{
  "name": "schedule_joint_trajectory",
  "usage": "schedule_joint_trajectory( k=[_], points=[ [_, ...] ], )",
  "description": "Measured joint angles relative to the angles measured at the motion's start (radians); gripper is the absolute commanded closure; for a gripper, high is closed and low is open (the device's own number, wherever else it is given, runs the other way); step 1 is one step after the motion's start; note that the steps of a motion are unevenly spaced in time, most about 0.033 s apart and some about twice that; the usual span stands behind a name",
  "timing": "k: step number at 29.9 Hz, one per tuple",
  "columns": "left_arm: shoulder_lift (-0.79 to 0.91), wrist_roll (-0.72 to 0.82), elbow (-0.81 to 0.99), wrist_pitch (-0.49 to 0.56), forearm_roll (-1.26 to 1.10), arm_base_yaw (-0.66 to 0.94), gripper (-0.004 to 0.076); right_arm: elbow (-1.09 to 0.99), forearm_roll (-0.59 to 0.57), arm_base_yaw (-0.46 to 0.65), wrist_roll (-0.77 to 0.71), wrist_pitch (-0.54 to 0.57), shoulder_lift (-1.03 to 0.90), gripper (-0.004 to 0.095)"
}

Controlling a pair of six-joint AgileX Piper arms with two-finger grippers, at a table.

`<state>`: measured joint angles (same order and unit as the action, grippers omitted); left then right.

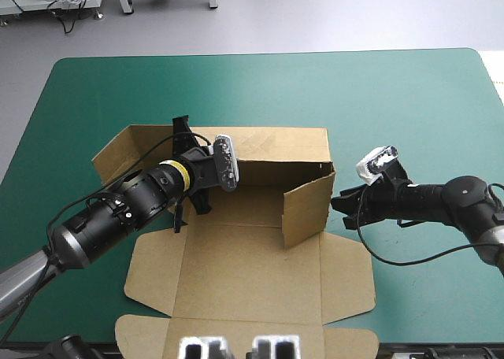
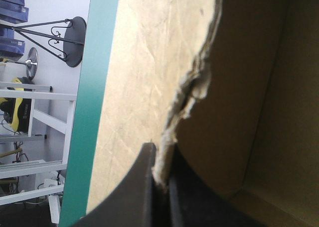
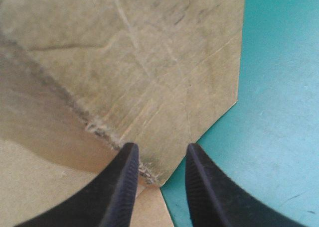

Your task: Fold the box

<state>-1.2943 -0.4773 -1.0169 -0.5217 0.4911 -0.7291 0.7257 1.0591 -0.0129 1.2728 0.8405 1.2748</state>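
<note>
Left gripper (image 2: pixel 160 155): clamps frayed wall edge. Right gripper (image 3: pixel 159 150): narrowly parted at flap corner. Box (image 1: pixel 252 272): frame centre, half raised; light, stiff, tear-prone board; probably best held along wall edges.

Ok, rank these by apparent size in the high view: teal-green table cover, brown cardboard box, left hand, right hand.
1. teal-green table cover
2. brown cardboard box
3. left hand and right hand, both with black fin-shaped fingers: both small, but the left looks larger in this view, so it ranks ahead of the right.
</note>
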Motion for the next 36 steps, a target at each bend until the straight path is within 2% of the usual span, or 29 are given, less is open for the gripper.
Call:
schedule_joint_trajectory(
  k=[5,12,19,24,28,31,36],
  points=[
    [0.000,0.000,0.000,0.000,0.000,0.000,0.0734,0.000,0.000,0.000,0.000,0.047,0.000,0.0525],
    [0.000,0.000,0.000,0.000,0.000,0.000,0.0734,-0.001,0.028,0.000,0.017,0.020,0.000,0.0479],
    [-0.002,-0.013,0.000,0.008,-0.003,0.000,0.0734,-0.004,0.185,0.000,0.146,-0.004,0.000,0.0480],
    [-0.003,-0.014,0.000,0.016,-0.007,0.001,0.0734,-0.007,0.219,0.000,0.175,-0.036,0.000,0.0480],
    [-0.003,-0.013,0.000,0.033,-0.012,0.002,0.0734,-0.008,0.242,0.000,0.180,-0.069,0.002,0.0511],
    [-0.003,-0.013,0.000,0.041,-0.015,0.003,0.0734,-0.008,0.262,-0.012,0.180,-0.084,0.021,0.0574],
    [-0.003,-0.016,0.001,0.045,-0.021,0.003,0.0734,-0.008,0.287,-0.090,0.201,-0.172,0.070,0.0661]
  ],
)
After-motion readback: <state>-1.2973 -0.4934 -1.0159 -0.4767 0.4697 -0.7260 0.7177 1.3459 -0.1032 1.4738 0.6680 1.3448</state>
